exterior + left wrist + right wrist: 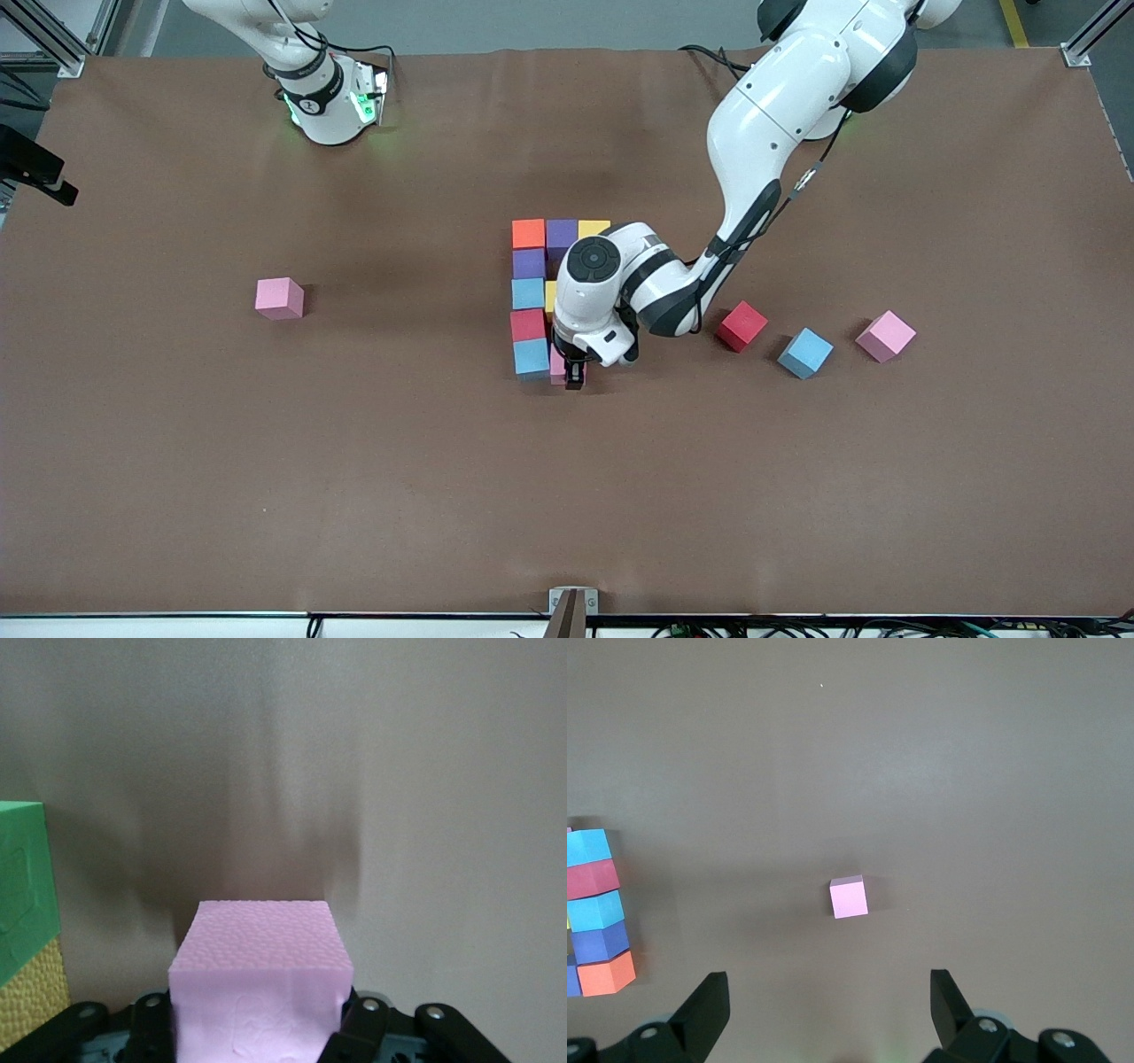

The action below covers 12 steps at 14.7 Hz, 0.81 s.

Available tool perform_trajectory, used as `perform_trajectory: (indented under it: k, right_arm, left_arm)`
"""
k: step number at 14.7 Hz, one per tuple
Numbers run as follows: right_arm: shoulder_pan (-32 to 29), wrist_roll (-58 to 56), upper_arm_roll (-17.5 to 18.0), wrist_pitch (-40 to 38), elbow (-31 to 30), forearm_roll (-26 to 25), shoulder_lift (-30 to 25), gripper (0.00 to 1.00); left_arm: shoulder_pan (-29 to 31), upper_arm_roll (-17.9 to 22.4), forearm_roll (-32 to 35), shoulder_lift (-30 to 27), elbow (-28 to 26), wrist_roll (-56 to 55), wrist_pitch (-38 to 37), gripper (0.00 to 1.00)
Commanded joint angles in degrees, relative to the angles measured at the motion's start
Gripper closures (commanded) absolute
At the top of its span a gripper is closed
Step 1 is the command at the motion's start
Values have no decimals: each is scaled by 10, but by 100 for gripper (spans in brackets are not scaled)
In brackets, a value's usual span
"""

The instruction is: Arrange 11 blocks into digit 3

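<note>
Pink block (558,365) is gripped between the closed jaws of the left gripper (574,368), low at the nearer end of the digit (530,292), just beside the light blue corner block (532,357). It is judged to be held there as the second cube of the last bar; whether it already rests on the table (177,461) cannot be told.

Toward the right arm's end, a lone pink block (279,298) lies well apart from everything else. It is seen below the right gripper (828,1014), whose jaws are spread wide and empty; that arm waits.

At mid-table the spine has been built as a touching column: orange (528,234), purple (528,263), light blue (528,293), red (527,324), then the corner block. The top bar is completed by a second purple (561,236) and a yellow (594,228). The middle bar is mostly covered by the left arm; a yellow edge (550,297) shows, and a green block (22,886) is seen in the left wrist view.

Toward the left arm's end, red (741,325), light blue (805,353) and pink (885,336) spares lie loose, probably kept within reach for the one cube that seems left to place.
</note>
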Motion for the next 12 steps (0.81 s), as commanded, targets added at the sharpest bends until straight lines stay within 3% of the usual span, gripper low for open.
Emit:
perform_trajectory:
  k: [1, 12]
  right_arm:
    - [4, -4, -1, -16, 28, -3, 16, 0]
    - [2, -4, -1, -15, 28, -2, 16, 0]
  left_arm:
    - [-12, 4, 0, 29, 25, -12, 15, 95]
    - [-13, 4, 0, 31, 24, -8, 28, 95]
